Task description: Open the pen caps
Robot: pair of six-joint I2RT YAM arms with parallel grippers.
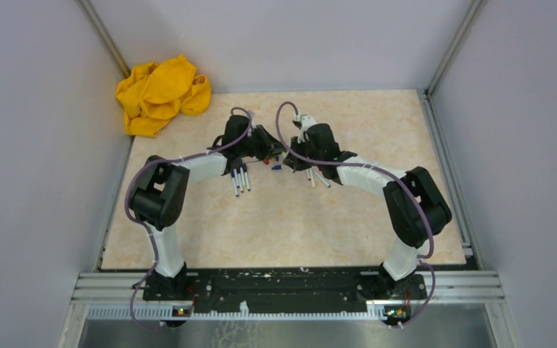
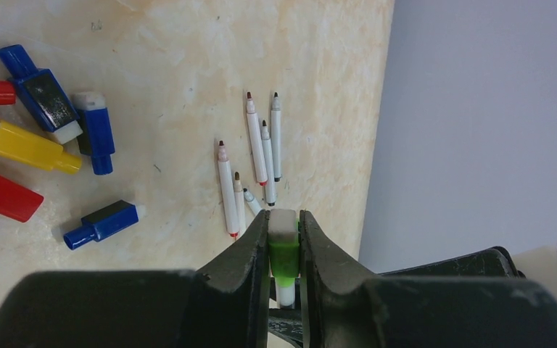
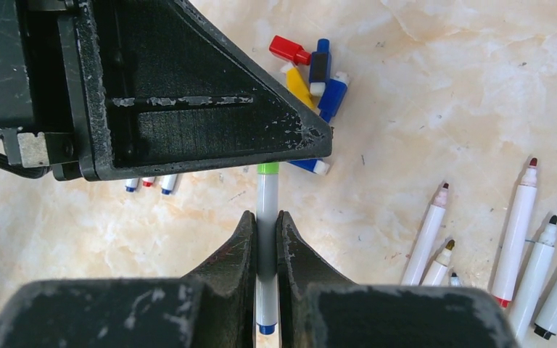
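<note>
Beige tabletop [image 2: 188, 43]; green cap [image 2: 284, 257] inside left pincer [image 2: 284, 219]

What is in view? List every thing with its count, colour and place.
table: one, beige marbled, beneath everything
cloth: one, yellow, table's far left corner
loose caps: six visible, red, blue and yellow, clustered mid-table
uncapped pens: six, white, lying beside the right arm
other pens: three, white, beside the left arm
held pen: one, white barrel, between both grippers
green cap: one, green, on the held pen's end
left gripper: one, black, shut on the green cap
right gripper: one, black, shut on the held pen
</note>
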